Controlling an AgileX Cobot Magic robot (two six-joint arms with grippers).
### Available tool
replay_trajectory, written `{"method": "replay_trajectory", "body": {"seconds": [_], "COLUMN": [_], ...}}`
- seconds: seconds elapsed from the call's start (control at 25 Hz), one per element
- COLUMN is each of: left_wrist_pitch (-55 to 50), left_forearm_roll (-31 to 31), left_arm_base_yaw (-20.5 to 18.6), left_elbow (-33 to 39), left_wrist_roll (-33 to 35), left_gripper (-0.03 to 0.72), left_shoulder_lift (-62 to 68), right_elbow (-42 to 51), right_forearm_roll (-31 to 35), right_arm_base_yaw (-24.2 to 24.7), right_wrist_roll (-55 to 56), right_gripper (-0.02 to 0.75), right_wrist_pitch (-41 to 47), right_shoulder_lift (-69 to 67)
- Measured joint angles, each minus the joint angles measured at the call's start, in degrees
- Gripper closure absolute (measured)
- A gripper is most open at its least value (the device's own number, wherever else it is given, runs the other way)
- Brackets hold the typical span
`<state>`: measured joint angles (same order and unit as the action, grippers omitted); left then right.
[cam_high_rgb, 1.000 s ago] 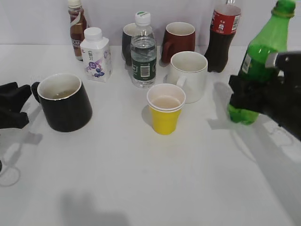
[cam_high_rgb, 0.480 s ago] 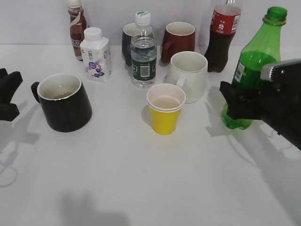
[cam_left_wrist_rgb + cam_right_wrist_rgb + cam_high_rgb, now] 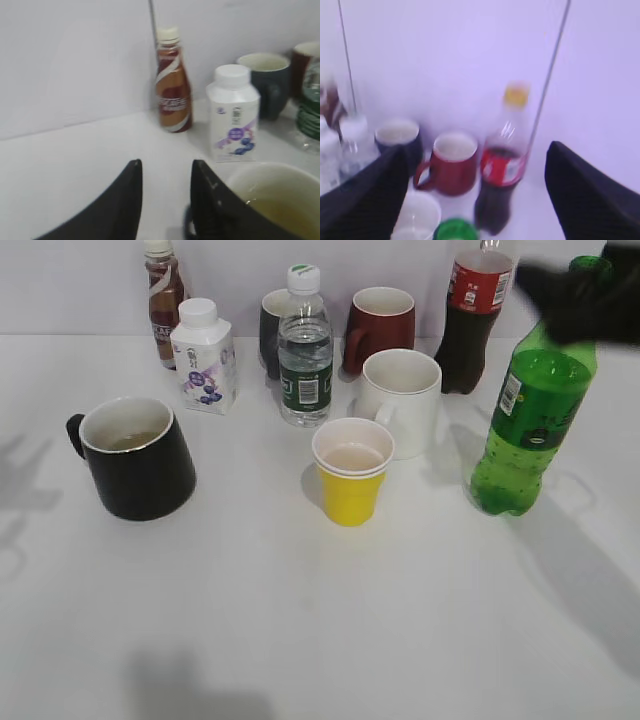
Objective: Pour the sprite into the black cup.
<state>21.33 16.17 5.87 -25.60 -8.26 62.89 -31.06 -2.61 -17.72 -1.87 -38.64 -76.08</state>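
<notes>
1. Where the white desk (image 3: 300,620) meets its right side, the sprite (image 3: 530,420) stands upright and free, a tall green bottle with no cap on its neck.
2. The right tool (image 3: 475,195) hangs above the bottle's mouth, its two dark fingers spread wide apart and holding nothing; in the exterior view it shows only as a dark blur at the top right corner.
3. The black cup (image 3: 135,455) sits on the left of the desk, well apart from the sprite, handle turned to the left, with a little pale liquid inside.
4. The left tool (image 3: 165,200) is released, with a gap between its black fingers, and is raised well above the cup without gripping it.
5. Between cup and sprite stand a yellow paper cup (image 3: 352,472) and a white mug (image 3: 400,400).
6. Along the back stand a brown drink bottle (image 3: 164,300), a small white bottle (image 3: 204,356), a clear water bottle (image 3: 304,348), a dark mug (image 3: 272,330), a dark red mug (image 3: 380,328) and a cola bottle (image 3: 474,320).
</notes>
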Motion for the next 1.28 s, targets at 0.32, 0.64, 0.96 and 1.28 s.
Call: {"method": "replay_trajectory", "body": {"seconds": [0.32, 0.64, 0.96, 1.28], "left_wrist_pitch": [-46.6, -80.2, -91.6, -84.3], "left_forearm_roll": [-9.1, -12.8, -12.9, -12.9], "left_arm_base_yaw": [0.8, 0.8, 0.8, 0.8], "left_elbow": [-25.4, -27.0, -12.0, -4.7], "left_wrist_roll": [-0.4, 0.6, 2.3, 3.7], "left_gripper": [0.177, 0.134, 0.144, 0.144], "left_shoulder_lift": [-19.0, -36.8, -62.2, -61.2], "right_elbow": [-18.6, -16.9, -3.7, 0.6], "right_forearm_roll": [-0.2, 2.6, 2.3, 1.8], "right_arm_base_yaw": [-0.2, -0.2, -0.2, -0.2], "right_wrist_roll": [-0.1, -0.1, 1.9, 1.9], "right_gripper": [0.099, 0.122, 0.142, 0.143], "right_wrist_pitch": [52.1, 96.1, 108.2, 104.4], "right_shoulder_lift": [32.5, 52.6, 71.4, 76.4]}}
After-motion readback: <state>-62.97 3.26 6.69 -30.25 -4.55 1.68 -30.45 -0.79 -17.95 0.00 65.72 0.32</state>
